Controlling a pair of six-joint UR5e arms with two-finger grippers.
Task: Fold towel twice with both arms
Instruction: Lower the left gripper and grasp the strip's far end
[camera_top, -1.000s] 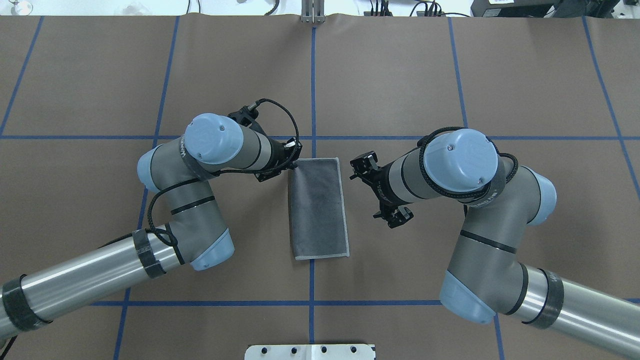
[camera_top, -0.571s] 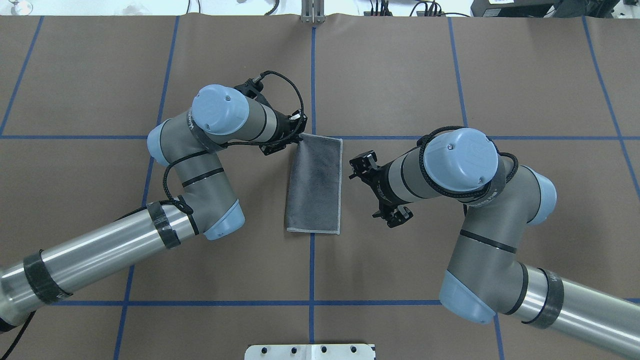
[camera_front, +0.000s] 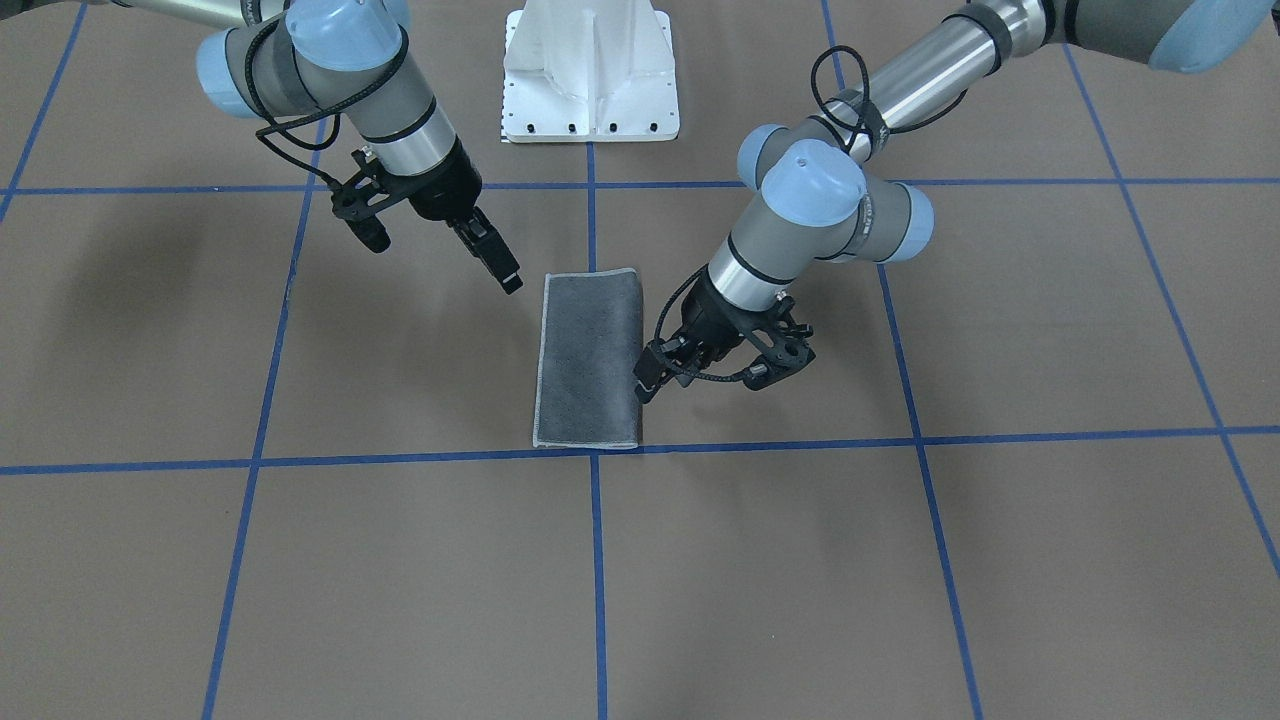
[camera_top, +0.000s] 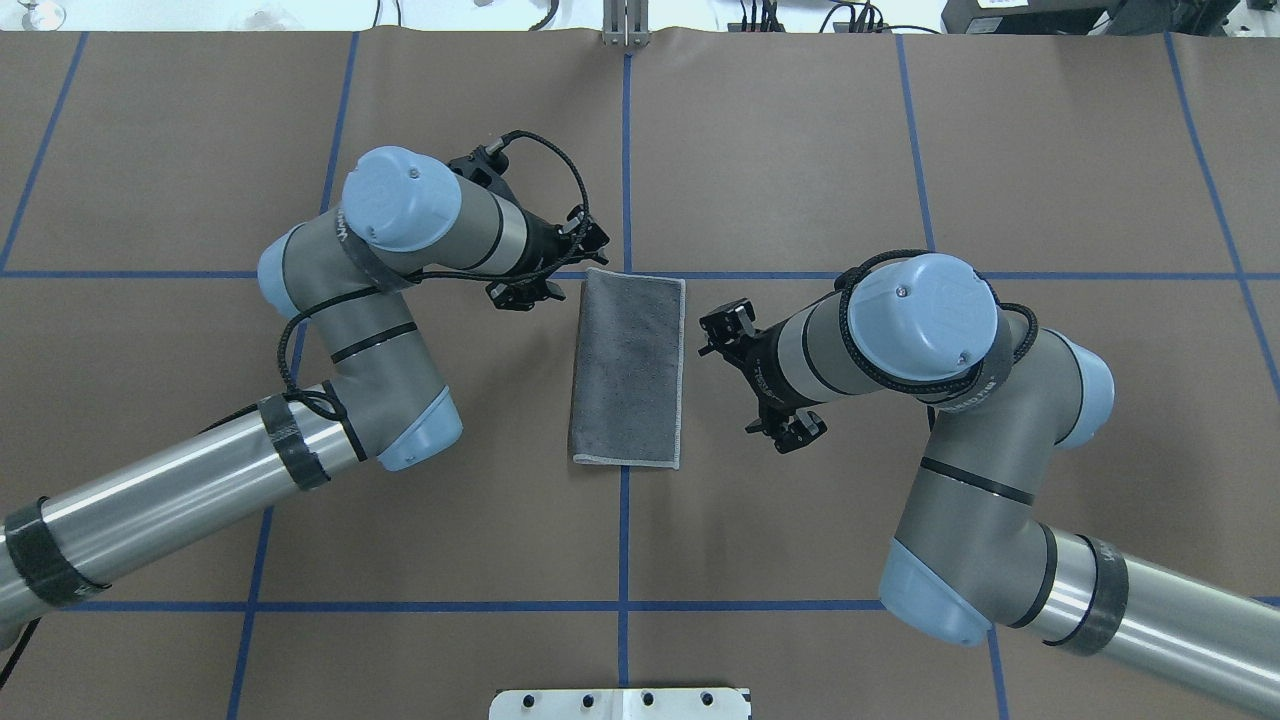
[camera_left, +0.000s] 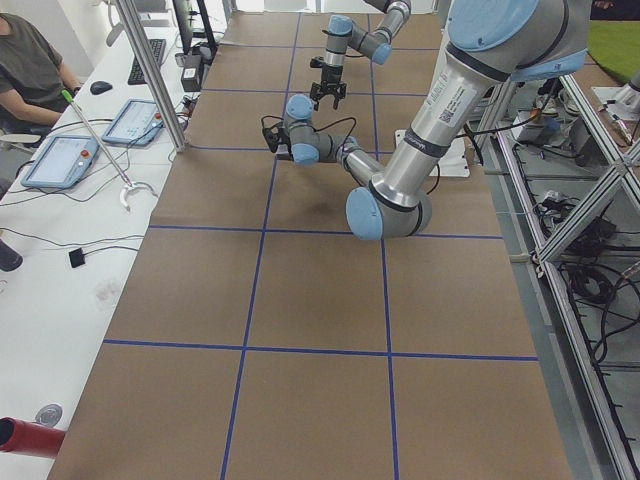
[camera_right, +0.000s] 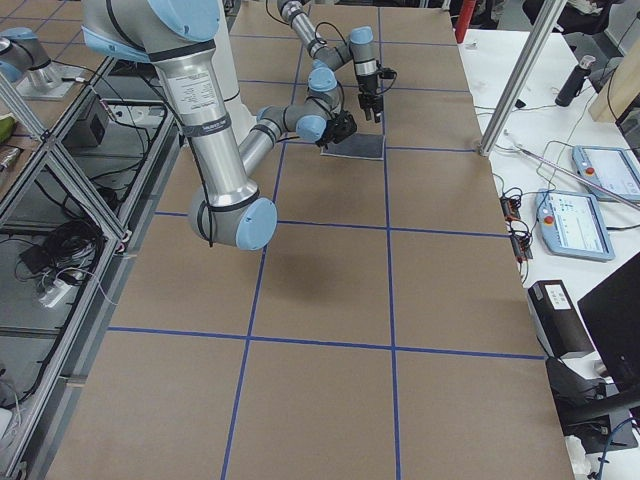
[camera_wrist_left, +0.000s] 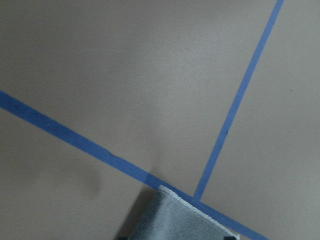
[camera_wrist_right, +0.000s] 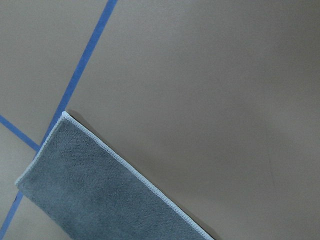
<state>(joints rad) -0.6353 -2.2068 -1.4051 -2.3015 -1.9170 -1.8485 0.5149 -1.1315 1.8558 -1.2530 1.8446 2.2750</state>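
Observation:
The towel (camera_top: 628, 370) lies flat in the middle of the table, folded into a long rectangle, dark grey face up, light grey hem along its right and near edges. It also shows in the front view (camera_front: 590, 360). My left gripper (camera_front: 646, 380) hangs just beside the towel's far left corner, apart from it and empty. Its jaws look open. In the overhead view the left gripper (camera_top: 562, 275) sits left of that corner. My right gripper (camera_front: 508, 278) hovers beside the towel's near right edge, empty. Its jaws are open.
The table has a brown cover (camera_top: 800, 150) with a blue tape grid. The white pedestal base (camera_front: 590, 80) stands at the robot's edge. A side desk with tablets (camera_left: 60, 160) and a seated person runs along the far edge.
My left gripper dragged the towel away from the robot by its far left corner, then let go and drew back to the left. The towel now lies flat. The right arm has not moved.

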